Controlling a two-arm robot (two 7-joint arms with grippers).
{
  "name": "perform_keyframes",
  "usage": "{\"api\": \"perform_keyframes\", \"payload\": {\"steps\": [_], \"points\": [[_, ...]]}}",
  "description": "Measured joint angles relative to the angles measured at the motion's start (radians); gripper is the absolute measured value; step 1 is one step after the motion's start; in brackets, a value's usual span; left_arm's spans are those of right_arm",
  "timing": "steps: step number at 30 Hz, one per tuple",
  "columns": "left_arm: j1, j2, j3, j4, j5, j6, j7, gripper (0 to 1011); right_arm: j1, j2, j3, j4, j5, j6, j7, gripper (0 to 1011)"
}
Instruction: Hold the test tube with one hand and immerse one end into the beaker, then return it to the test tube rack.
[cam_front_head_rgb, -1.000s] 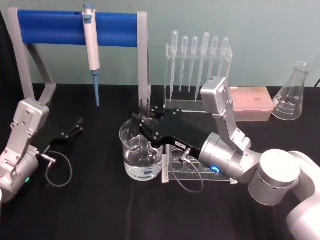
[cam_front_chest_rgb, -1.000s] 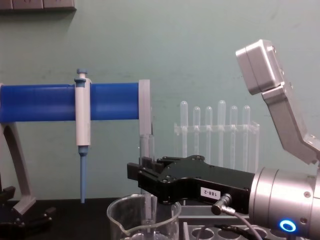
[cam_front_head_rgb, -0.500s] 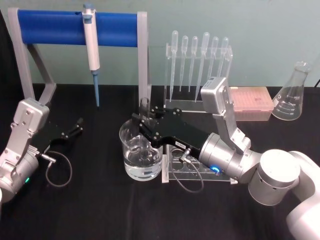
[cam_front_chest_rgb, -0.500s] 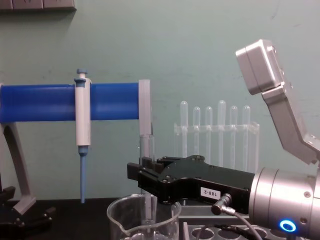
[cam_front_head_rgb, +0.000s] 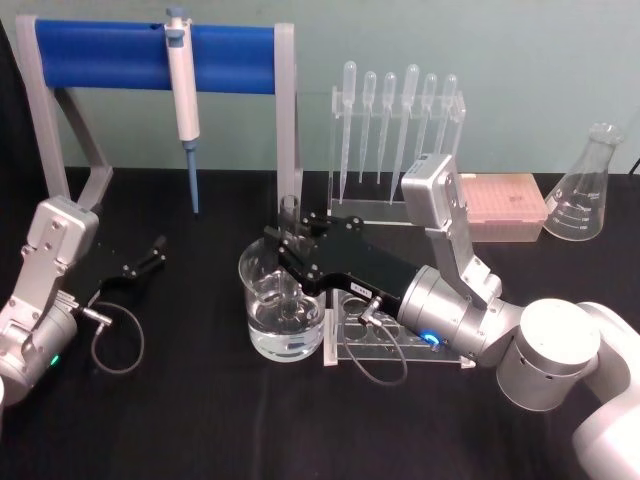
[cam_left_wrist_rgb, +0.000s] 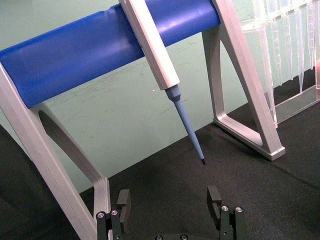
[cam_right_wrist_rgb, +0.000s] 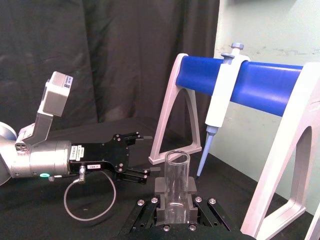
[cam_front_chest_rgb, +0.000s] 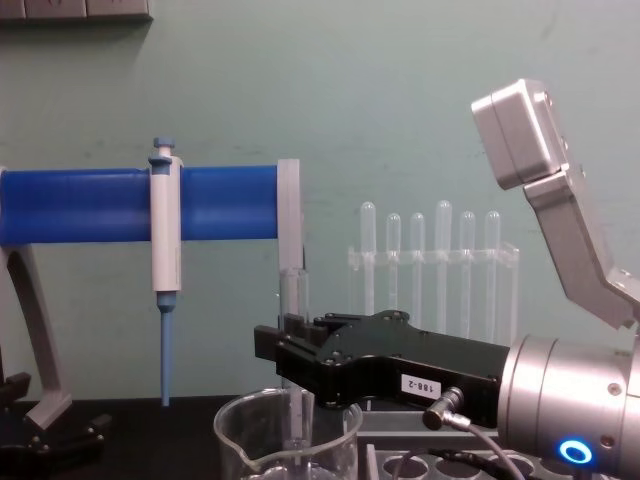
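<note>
Between the earlier frames and this one we saw nothing shift: the right gripper (cam_front_head_rgb: 289, 246) sat in the same place above the beaker (cam_front_head_rgb: 258, 325), and the tube it carried had neither risen nor sunk. Its jaws were clamped on the test tube (cam_right_wrist_rgb: 176, 182), which stood upright between them, its open rim showing just above the black fingers (cam_front_head_rgb: 290, 206). The lower part of the tube reached down inside the beaker's wall; it appeared to dip toward the water (cam_front_head_rgb: 285, 335), though we could not tell exactly how deep the tip sat. The test tube rack (cam_front_head_rgb: 392, 345) lay just beside the beaker, under the right arm. The left gripper (cam_left_wrist_rgb: 170, 207) rested idle on the black table (cam_front_head_rgb: 200, 420) well to the left, its fingers spread apart and holding nothing. We judged the immersion step to be in hand or just finished; lifting the tube clear and setting it back into the rack was left to do.
</note>
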Motion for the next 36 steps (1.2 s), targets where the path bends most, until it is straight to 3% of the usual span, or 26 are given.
{"api": "perform_keyframes", "payload": {"steps": [36], "points": [[0.000,0.000,0.000,0.000,0.000,0.000,0.000,1000,0.000,0.000,0.000,0.000,0.000,0.000,0.000,236]]}}
